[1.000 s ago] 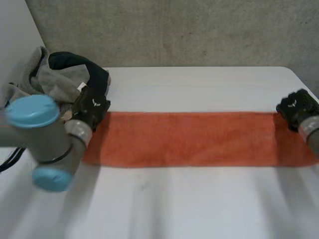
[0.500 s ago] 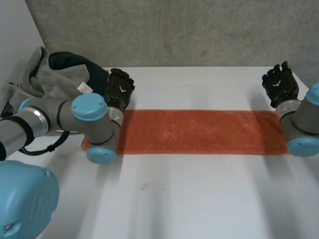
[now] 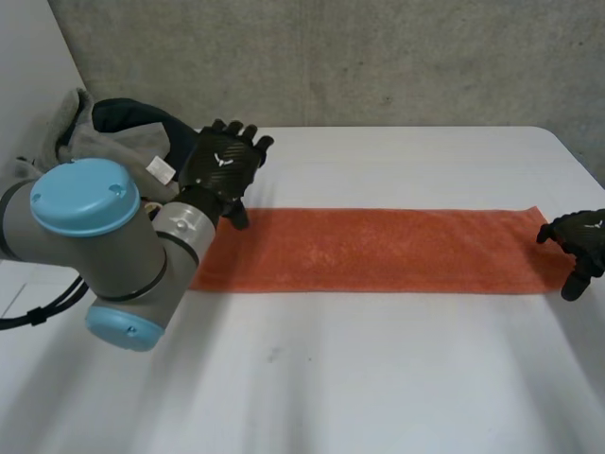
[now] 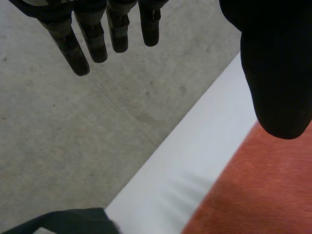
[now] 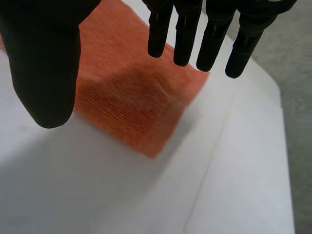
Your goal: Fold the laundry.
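The orange towel (image 3: 378, 251) lies flat along the tabletop (image 3: 359, 388) as a long narrow strip, running between the two hands. It looks soft, light and limp — likely to sag and drag unless it is taken by the corners of a short end. The left hand (image 3: 219, 168) hovers over the left end, fingers straight and spread, holding nothing. The right hand (image 3: 579, 241) hangs over the right end, likewise spread and empty. A heap of grey and dark clothes (image 3: 104, 142) sits just beside the left end — close enough to snag a sweeping arm.
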`<act>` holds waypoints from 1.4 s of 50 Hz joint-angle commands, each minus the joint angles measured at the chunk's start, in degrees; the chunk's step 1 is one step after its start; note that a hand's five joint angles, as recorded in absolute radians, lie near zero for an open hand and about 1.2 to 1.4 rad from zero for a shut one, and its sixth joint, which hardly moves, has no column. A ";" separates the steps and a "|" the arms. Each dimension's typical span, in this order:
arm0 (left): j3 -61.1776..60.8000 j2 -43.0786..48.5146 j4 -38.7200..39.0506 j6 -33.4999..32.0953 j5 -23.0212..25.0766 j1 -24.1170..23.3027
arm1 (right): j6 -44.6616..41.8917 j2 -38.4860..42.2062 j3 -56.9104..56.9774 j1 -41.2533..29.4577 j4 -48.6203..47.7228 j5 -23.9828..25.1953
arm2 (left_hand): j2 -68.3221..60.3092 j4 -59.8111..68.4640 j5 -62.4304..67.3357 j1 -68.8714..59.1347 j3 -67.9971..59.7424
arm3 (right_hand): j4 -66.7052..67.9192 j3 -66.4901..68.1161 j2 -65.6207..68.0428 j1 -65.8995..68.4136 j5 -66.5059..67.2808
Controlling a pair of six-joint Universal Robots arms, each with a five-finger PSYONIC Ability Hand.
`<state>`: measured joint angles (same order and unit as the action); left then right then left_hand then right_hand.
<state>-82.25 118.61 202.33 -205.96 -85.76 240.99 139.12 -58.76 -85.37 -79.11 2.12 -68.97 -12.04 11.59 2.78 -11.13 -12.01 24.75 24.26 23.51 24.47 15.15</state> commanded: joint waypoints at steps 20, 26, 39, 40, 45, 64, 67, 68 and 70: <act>-7.31 -7.25 -0.01 0.30 0.24 3.52 | -23.25 -2.15 1.61 9.24 -14.60 -9.08 | 1.99 -1.54 -2.74 1.08 1.97 | 55.25 55.74 56.49 55.53 54.85; -9.15 -9.45 0.08 0.39 -0.02 5.10 | -24.08 -2.41 3.46 -2.78 -18.99 -6.36 | 1.99 -1.54 -2.74 1.08 1.97 | 55.25 55.74 56.49 55.53 54.85; -11.88 -11.65 0.25 0.47 -0.11 6.42 | -22.49 2.75 6.53 -40.47 -26.64 7.97 | 1.99 -1.54 -2.74 1.08 1.97 | 55.25 55.74 56.49 55.53 54.85; -11.97 -11.65 0.25 0.47 -0.11 6.42 | -22.67 4.34 7.14 -42.16 -26.55 8.15 | 1.99 -1.54 -2.74 1.08 1.97 | 55.25 55.74 56.49 55.53 54.85; -12.32 -11.30 0.43 0.47 -0.11 5.89 | -22.76 12.17 11.10 -49.21 -24.71 7.45 | 1.99 -1.54 -2.74 1.08 1.97 | 55.25 55.74 56.49 55.53 54.85; -10.65 -10.77 0.61 0.47 0.07 3.26 | 13.72 -4.00 -1.63 -33.93 -7.41 -11.19 | 1.99 -1.54 -2.74 1.08 1.97 | -14.75 -14.26 -13.51 -14.47 -15.15; -10.65 -10.59 0.69 0.47 0.07 2.82 | 9.42 -3.03 -5.50 -28.57 -4.58 -11.71 | 1.99 -1.54 -2.74 1.08 1.97 | -14.75 -14.26 -13.51 -14.47 -15.15; -10.74 -10.33 0.69 0.47 0.07 2.73 | 7.67 -2.85 -6.55 -27.25 -4.75 -11.89 | 1.99 -1.54 -2.74 1.08 1.97 | -7.18 -6.69 -5.94 -6.90 -7.58; -10.74 -10.07 0.69 0.47 0.07 2.64 | 2.76 -2.24 -8.13 -23.75 -6.06 -12.06 | 1.99 -1.54 -2.74 1.08 1.97 | 26.98 27.47 28.22 27.26 26.58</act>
<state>-92.90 108.01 202.94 -205.49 -85.70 244.16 150.21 -62.43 -88.56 -110.82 -5.44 -81.07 -12.04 11.59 2.78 -11.13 -12.01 14.44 14.32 14.47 14.77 4.85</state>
